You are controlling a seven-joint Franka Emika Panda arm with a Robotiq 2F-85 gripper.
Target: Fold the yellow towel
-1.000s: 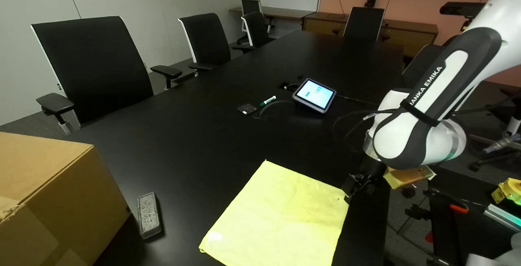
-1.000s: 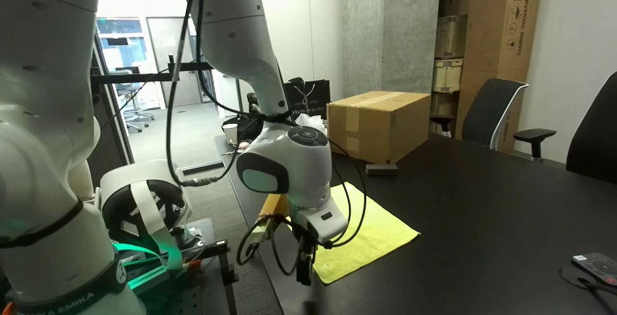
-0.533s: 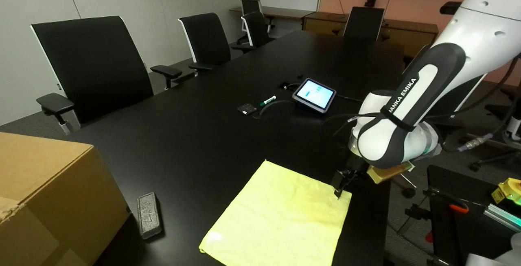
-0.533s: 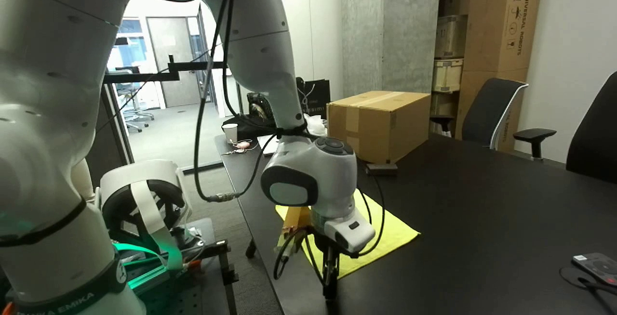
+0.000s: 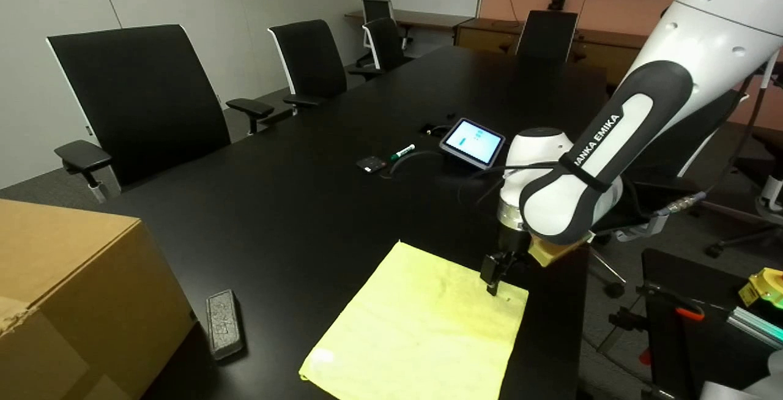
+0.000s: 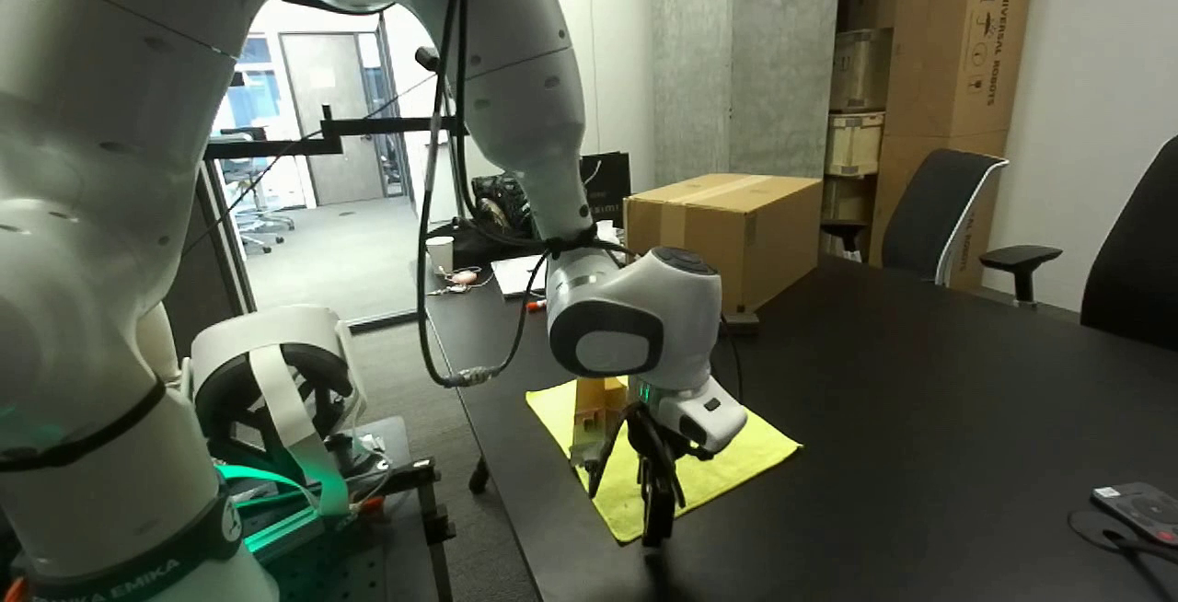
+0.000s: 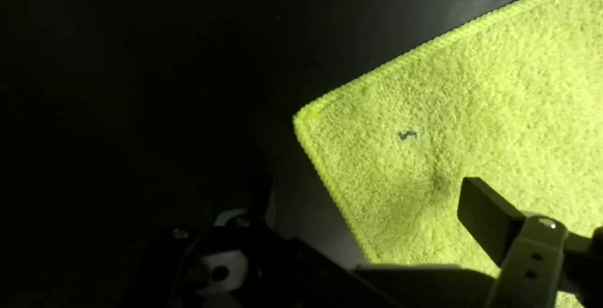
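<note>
The yellow towel (image 5: pixel 410 333) lies flat and unfolded on the black table in both exterior views (image 6: pixel 736 455). My gripper (image 5: pixel 491 280) hovers low over the towel's edge near the corner closest to the robot. In the wrist view that towel (image 7: pixel 471 110) corner lies flat, with a small dark mark and slight creases. The gripper (image 7: pixel 370 192) is open with its jaws wide apart. One finger (image 7: pixel 492 221) is above the towel; the other is dark and hangs over bare table past the towel's edge. Nothing is held. The fingertips touch nothing.
A cardboard box (image 5: pixel 79 302) and a grey eraser (image 5: pixel 224 323) stand beyond the towel. A tablet (image 5: pixel 473 143), a green marker (image 5: pixel 402 152) and a small black device (image 5: pixel 371 164) lie farther along the table. The table edge is near the robot's base.
My gripper has moved from the towel's near corner along its edge, leftward in an exterior view, and has turned somewhat. The towel looks unmoved, and its corner is uncovered now.
</note>
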